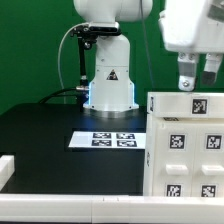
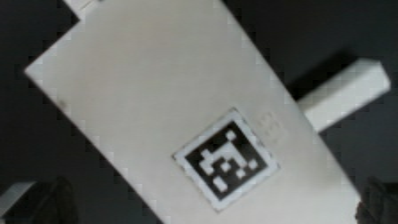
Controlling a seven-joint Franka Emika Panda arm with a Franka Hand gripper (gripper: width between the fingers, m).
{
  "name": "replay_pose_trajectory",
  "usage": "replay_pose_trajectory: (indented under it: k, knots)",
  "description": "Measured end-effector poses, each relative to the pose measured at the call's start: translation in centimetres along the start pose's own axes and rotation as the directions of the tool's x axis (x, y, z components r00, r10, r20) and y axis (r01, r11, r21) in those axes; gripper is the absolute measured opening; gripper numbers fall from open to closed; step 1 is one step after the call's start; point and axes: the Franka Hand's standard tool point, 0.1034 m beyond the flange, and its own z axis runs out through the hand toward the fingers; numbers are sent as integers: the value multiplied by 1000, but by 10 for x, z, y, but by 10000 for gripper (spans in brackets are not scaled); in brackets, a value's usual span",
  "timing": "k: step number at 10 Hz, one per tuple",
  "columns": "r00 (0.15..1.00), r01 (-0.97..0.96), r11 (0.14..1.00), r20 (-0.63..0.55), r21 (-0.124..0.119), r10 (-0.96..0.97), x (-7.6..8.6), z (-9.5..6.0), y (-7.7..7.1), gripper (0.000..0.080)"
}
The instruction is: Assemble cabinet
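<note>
White plastic cabinet box body, tagged, lower right of frame: rigid, light, slick; grip a thin wall edge. Gripper above it; fully open.

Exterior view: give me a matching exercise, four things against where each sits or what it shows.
Things:
1. gripper
2. marker board
3. robot pedestal
4. cabinet body

Descriptions:
A. flat on the black table, four tags
B. blue glow at its base
C. large white tagged block on the exterior view's right
D. hangs just above the tagged block

Pairs: 1-D, 2-A, 3-B, 4-C
</note>
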Motion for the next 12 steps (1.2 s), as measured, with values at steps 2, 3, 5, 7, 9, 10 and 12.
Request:
replay_pose_trajectory:
  k: [2, 3, 5, 7, 9, 10, 12]
  knots:
    - [994, 113, 994, 14, -7, -113, -4, 1, 3, 797]
    - [986, 164, 986, 22, -8, -164, -6, 1, 4, 797]
    - [993, 109, 994, 35, 7, -110, -7, 14, 0, 797]
    - [998, 46, 999, 44, 17, -47, 2, 23, -10, 797]
    - [998, 38, 999, 42, 16, -39, 1, 25, -10, 797]
    - [999, 22, 1000, 42, 15, -23, 0, 25, -9, 770]
    - [999, -9, 1000, 43, 15, 9, -1, 25, -8, 591]
